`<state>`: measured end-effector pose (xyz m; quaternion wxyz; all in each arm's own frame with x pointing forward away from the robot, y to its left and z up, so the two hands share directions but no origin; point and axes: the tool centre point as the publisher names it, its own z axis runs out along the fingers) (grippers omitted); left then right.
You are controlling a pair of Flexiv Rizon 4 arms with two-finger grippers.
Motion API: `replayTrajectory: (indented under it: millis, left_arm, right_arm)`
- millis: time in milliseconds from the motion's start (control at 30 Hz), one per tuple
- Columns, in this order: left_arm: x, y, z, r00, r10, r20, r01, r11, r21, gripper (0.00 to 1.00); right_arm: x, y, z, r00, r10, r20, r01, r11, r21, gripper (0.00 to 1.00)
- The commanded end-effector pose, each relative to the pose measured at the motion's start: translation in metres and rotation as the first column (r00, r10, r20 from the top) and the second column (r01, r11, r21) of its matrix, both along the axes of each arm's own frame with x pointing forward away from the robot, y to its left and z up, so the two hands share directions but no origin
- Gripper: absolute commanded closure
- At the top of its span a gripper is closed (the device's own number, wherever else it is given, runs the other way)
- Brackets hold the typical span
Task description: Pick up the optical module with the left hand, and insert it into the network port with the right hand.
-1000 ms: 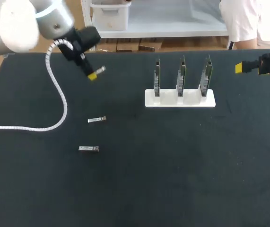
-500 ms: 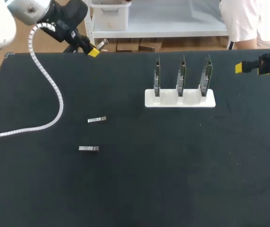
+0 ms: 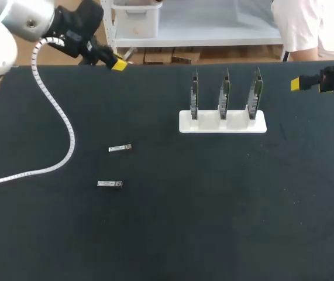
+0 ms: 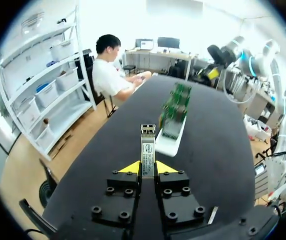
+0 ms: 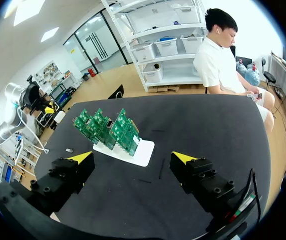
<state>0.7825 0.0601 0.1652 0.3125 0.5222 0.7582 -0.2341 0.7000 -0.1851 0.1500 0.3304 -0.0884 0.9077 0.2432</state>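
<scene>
My left gripper [image 3: 119, 62] hangs over the table's far left edge, shut on a silver optical module [image 4: 148, 149] that sticks straight out between its yellow tips [image 4: 148, 167]. Ahead of it stands the white stand [image 4: 167, 144] with three upright green port boards [image 4: 175, 102]. In the head view the stand [image 3: 222, 122] is at the middle back, the boards [image 3: 225, 93] side by side on it. My right gripper [image 3: 300, 84] is at the far right edge, open and empty, its tips [image 5: 131, 158] wide apart and facing the boards [image 5: 107, 127].
Two more silver modules lie on the black table left of the middle, one [image 3: 120, 148] behind the other [image 3: 109, 184]. A white spiral cable [image 3: 67, 146] from my left arm trails across the table's left part.
My left arm has lifted and drawn back toward the far left edge with the module in its fingers. The right arm and the loose modules have stayed put.
</scene>
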Motion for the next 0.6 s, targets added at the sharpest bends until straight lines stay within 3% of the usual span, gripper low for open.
replayTrajectory:
  millis: [33, 167, 333, 467, 600]
  left_arm:
    - [-0.005, -0.016, 0.007, 0.999, -0.020, 0.030, 0.025, 0.987, -0.158, 1.00]
    - [-0.006, -0.038, 0.017, 0.996, -0.073, 0.048, 0.083, 0.962, -0.259, 1.00]
    - [-0.009, -0.071, 0.024, 0.972, -0.148, 0.185, 0.205, 0.916, -0.345, 1.00]
    - [-0.012, -0.099, 0.026, 0.956, -0.171, 0.240, 0.260, 0.872, -0.415, 1.00]
    - [-0.014, -0.119, 0.025, 0.933, -0.219, 0.285, 0.323, 0.860, -0.396, 1.00]
  right_arm:
    - [0.000, 0.000, 0.000, 1.000, 0.000, 0.000, 0.000, 1.000, 0.000, 0.00]
    - [0.000, 0.000, 0.000, 1.000, 0.000, 0.000, 0.000, 1.000, 0.000, 0.00]
    - [0.000, 0.000, 0.000, 1.000, 0.000, 0.000, 0.000, 1.000, 0.000, 0.00]
    - [0.000, 0.000, 0.000, 1.000, 0.000, 0.000, 0.000, 1.000, 0.000, 0.00]
    - [0.000, 0.000, 0.000, 1.000, 0.000, 0.000, 0.000, 1.000, 0.000, 0.00]
